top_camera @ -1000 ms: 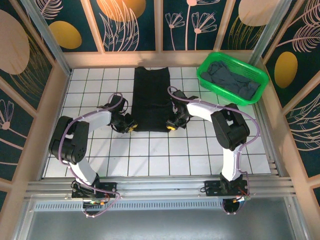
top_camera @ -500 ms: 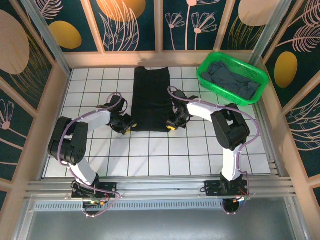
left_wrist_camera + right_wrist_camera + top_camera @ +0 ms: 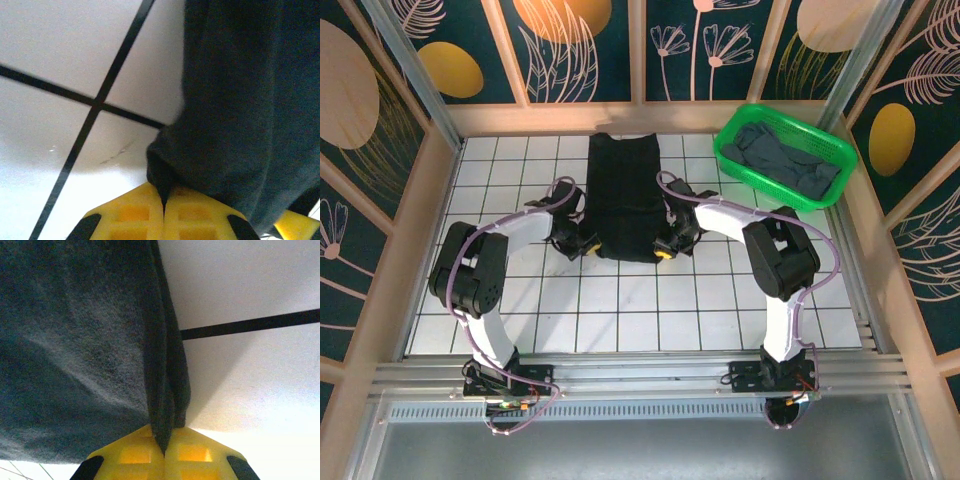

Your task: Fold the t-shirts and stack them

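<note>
Black shirt lies lengthwise on the tiled table in the top view, its near corners hidden by the left hand and right hand, whose fingers are hard to make out there. At the far right, the green basket holds the grey shirt, crumpled. Left wrist view: yellow fingers pinched tight on the shirt's edge, the cloth blurred and cut off at the right. Right wrist view: yellow fingers clamped on a doubled edge of the cloth, white tile beside it
</note>
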### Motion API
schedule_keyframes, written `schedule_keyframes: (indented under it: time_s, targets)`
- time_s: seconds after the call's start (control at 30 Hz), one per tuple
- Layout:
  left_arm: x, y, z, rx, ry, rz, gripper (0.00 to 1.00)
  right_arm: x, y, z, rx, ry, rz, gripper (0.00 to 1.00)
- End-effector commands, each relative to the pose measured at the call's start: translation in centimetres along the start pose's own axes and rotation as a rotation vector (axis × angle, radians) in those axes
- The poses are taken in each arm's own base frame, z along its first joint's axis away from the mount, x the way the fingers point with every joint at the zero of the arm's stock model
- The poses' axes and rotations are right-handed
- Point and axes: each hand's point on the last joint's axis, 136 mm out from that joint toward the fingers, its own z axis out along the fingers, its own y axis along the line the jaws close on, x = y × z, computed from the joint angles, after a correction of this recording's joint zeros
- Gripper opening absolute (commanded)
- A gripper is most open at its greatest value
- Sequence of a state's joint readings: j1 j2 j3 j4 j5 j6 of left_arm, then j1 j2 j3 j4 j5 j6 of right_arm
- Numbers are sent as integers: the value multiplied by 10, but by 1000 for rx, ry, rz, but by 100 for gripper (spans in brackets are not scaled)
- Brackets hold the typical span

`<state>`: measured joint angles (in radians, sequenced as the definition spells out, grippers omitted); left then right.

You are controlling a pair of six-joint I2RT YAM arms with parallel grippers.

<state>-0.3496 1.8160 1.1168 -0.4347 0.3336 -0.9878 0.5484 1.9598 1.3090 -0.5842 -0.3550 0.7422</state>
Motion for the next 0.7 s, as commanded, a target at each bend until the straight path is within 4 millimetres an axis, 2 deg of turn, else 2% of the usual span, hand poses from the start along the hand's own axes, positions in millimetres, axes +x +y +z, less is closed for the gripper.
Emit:
schedule_keyframes:
  time_s: [0.0,0.17,0.27,0.33,0.37,0.43,0.5,0.6,0.67]
  targets:
    - [-27,-27,-31,27,-101,36,0,-35,19,-41,-51,-116,-5,0]
    - [-60,-61,-80,117,-191,28,0,-80,44,-89,-92,-222,-17,0]
    - [-55,-68,-92,151,-178,38,0,-89,55,-106,-112,-244,-29,0]
    - [-46,-64,-92,171,-157,33,0,-84,59,-108,-126,-231,-33,0]
    - [-40,-60,-94,180,-156,32,0,-79,59,-106,-131,-221,-33,0]
    - [-27,-42,-86,163,-125,20,0,-65,54,-97,-127,-192,-29,0]
    - [-8,-16,-71,135,-71,4,0,-47,45,-82,-117,-153,-22,0]
    - [20,11,-51,112,27,9,0,-15,29,-58,-103,-75,-12,0]
    - [40,39,-35,60,92,12,0,4,19,-44,-79,-27,-18,0]
